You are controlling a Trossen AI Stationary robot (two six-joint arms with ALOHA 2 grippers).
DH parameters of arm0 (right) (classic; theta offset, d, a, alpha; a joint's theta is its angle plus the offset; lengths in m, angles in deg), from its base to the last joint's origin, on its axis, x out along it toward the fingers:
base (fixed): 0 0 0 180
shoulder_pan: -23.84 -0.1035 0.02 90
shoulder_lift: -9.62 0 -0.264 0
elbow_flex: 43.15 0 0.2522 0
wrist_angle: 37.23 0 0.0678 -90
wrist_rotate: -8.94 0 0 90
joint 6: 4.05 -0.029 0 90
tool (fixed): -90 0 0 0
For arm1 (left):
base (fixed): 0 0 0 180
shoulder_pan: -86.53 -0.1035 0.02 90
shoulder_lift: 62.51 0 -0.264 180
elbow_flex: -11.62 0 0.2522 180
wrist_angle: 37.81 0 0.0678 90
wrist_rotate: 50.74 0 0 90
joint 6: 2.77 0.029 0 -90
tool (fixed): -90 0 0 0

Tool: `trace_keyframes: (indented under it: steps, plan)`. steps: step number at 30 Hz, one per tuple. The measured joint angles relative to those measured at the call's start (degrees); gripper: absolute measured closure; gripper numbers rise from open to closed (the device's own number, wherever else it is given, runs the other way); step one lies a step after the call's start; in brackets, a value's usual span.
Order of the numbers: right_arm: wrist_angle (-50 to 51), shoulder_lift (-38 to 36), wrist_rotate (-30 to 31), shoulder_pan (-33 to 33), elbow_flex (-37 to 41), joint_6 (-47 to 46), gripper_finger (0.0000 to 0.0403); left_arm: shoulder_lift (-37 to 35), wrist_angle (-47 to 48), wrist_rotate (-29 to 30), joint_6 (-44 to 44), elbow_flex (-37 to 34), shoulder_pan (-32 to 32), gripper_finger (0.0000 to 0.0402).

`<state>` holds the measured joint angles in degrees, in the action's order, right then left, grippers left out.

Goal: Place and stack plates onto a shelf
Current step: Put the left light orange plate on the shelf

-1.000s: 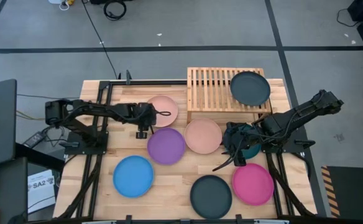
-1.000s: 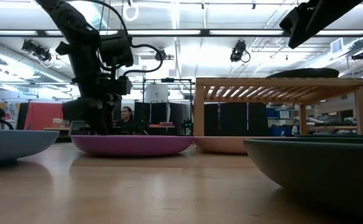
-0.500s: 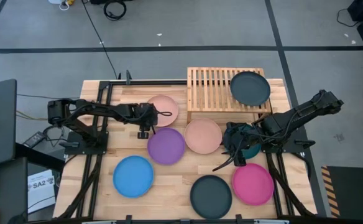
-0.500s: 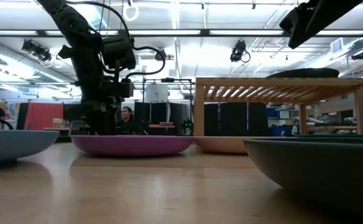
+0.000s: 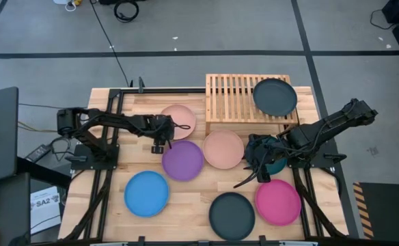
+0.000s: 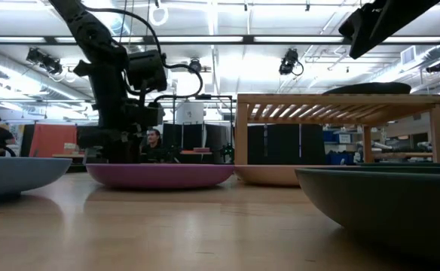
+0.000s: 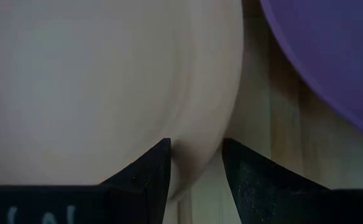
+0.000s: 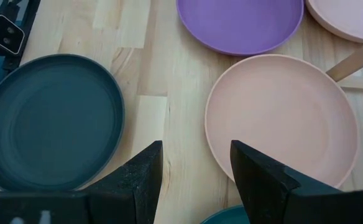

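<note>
Several round plates lie flat on the plank table: a peach plate (image 5: 179, 121) by the shelf's left end, a second peach one (image 5: 223, 149), purple (image 5: 183, 160), blue (image 5: 146, 193), black (image 5: 231, 215), magenta (image 5: 278, 202) and dark teal (image 5: 276, 164). One dark plate (image 5: 274, 97) rests on the slatted shelf (image 5: 234, 96). My left gripper (image 5: 164, 130) is open and low at the first peach plate's near-left rim, one finger on each side of it (image 7: 195, 146). My right gripper (image 8: 196, 152) is open above the teal plate. My left gripper has its open fingers astride the peach plate's rim (image 7: 197, 124), one over the plate's inside and one outside, coming in low from the table's left. The plate lies flat on the table. Whether the fingers touch the rim, I cannot tell.
The purple plate (image 7: 330, 56) lies close beside the left gripper's outer finger. The shelf's left half is bare slats. Dark frame rails run along the table's left and right sides. People sit in the room beyond the table's far edge (image 6: 154, 143).
My left gripper has moved a little toward the table's right, onto the peach plate's rim, and has come down slightly. The plates have not moved.
</note>
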<state>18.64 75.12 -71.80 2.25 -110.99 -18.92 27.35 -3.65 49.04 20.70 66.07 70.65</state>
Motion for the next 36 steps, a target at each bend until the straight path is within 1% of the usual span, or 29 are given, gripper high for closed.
trace_keyframes:
  steps: [4,16,20,25,28,32,36]
  plan:
    - [0.0,0.0,0.0,0.0,0.0,0.0,0.021,-0.5,0.1,0.7,0.1,-0.1,0.0,0.0267]
    - [0.0,0.0,0.0,0.0,0.0,0.0,0.021,-0.6,-0.1,3.8,0.5,-0.2,0.0,0.0347]
    - [0.0,0.0,-0.2,0.0,0.0,0.0,0.021,-0.6,-0.3,4.3,0.5,-0.2,0.0,0.0365]
    - [0.0,0.0,-2.1,0.0,0.0,-0.6,0.021,-0.7,-0.2,4.4,0.3,-0.1,0.0,0.037]
    - [0.0,0.0,-3.9,0.0,0.0,-0.6,0.021,-0.7,0.1,5.8,0.1,-0.1,0.4,0.0371]
    - [0.0,0.0,-5.7,0.0,0.0,-0.7,0.021,-0.7,4.4,7.5,-0.7,2.3,1.5,0.0373]
    - [0.0,0.0,-7.0,0.0,0.0,-1.7,0.021,-0.7,10.5,8.4,-3.7,6.2,2.7,0.0373]
